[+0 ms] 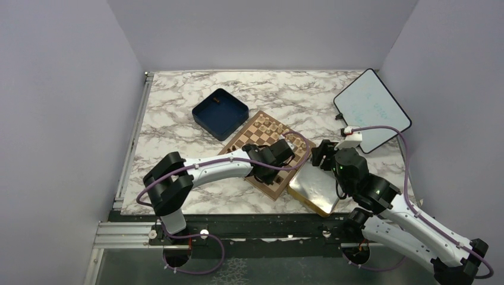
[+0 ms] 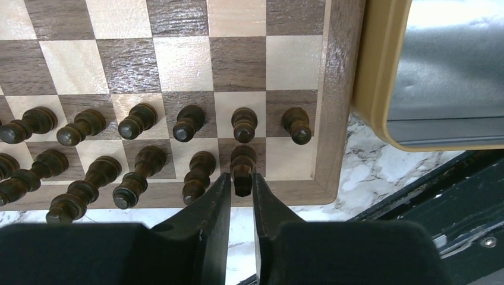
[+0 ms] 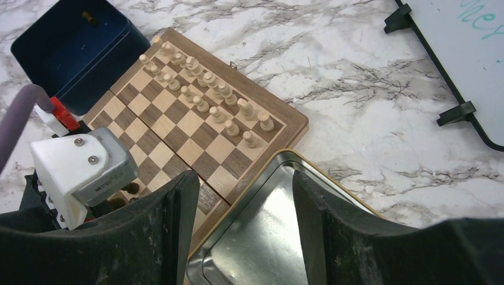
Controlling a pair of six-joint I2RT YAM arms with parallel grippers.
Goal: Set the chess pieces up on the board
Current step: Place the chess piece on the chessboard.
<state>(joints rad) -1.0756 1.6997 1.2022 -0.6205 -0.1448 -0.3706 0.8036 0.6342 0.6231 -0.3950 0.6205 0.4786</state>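
Only the left wrist camera is showing the left tool (image 2: 241,178) clenching a dark chessman (image 2: 242,158). The blue box (image 3: 56,59) is holding one piece (image 3: 89,18).

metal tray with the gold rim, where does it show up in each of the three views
top external: the tray lies lower centre-right, next to the chessboard, partly under the right arm.
left wrist: the tray fills the top right corner, just past the chessboard's border.
right wrist: the tray sits bottom centre, below the chessboard.
shared landmark: the chessboard's brown border, beside the tray in every view.
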